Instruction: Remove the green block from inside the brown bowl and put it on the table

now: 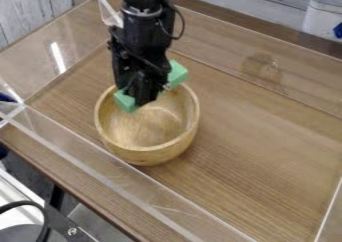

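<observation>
Green block [177,74], gripped in partly open tool [150,87], held over far rim of brown bowl [147,139]; step in hand, removal; next, apparently, clearing the rim and lowering to bench [254,136].

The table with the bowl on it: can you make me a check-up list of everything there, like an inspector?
Surface: brown wood-grain table, low clear walls along its edges.
Green block: held in the gripper, over the bowl's far part; green shows on both sides of the fingers.
Brown bowl: upright on the table, round, light wood.
Clutter: nothing seen on the part of the table in view.
Gripper: black, pointing down, closed on the block.
Cables: black cable at the lower left.
Surroundings: a white thing with blue at the upper right, cut off.
</observation>
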### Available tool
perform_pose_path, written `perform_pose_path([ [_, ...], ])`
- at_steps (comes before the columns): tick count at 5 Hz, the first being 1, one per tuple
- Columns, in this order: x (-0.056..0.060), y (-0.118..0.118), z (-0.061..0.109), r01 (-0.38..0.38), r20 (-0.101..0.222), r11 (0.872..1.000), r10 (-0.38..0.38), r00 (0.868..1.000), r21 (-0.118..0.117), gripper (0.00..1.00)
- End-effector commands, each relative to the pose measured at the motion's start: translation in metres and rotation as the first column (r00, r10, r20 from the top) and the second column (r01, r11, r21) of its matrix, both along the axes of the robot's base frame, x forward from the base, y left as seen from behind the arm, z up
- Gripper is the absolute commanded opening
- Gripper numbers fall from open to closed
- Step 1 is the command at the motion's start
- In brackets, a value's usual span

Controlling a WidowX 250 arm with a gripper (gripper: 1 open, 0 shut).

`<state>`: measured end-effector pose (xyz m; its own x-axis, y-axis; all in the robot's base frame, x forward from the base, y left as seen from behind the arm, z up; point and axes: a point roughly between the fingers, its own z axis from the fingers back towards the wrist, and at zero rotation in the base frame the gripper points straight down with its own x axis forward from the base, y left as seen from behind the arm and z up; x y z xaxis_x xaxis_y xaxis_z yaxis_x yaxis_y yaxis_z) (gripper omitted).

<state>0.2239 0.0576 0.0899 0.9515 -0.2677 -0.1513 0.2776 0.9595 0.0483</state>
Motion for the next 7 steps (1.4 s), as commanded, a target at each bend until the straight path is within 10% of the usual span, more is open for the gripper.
perform_pose_path([
  [1,-0.001,0.002,0.016,0.044,0.053,0.998,-0.046,0.998,0.035,0.0],
  [2,-0.002,0.005,0.004,0.054,0.029,0.999,-0.054,0.998,-0.005,1.0],
  [3,-0.002,0.008,-0.007,0.06,0.006,0.997,-0.059,0.998,-0.04,0.0],
  [4,-0.002,0.012,-0.014,0.06,-0.012,0.996,-0.061,0.998,-0.068,0.0],
  [5,-0.008,0.016,-0.023,0.076,-0.01,0.993,-0.078,0.997,-0.092,1.0],
  [6,-0.016,0.021,-0.034,0.094,-0.013,0.989,-0.096,0.995,-0.115,0.0],
  [7,-0.017,0.018,-0.028,0.096,0.004,0.986,-0.097,0.995,-0.137,0.0],
])
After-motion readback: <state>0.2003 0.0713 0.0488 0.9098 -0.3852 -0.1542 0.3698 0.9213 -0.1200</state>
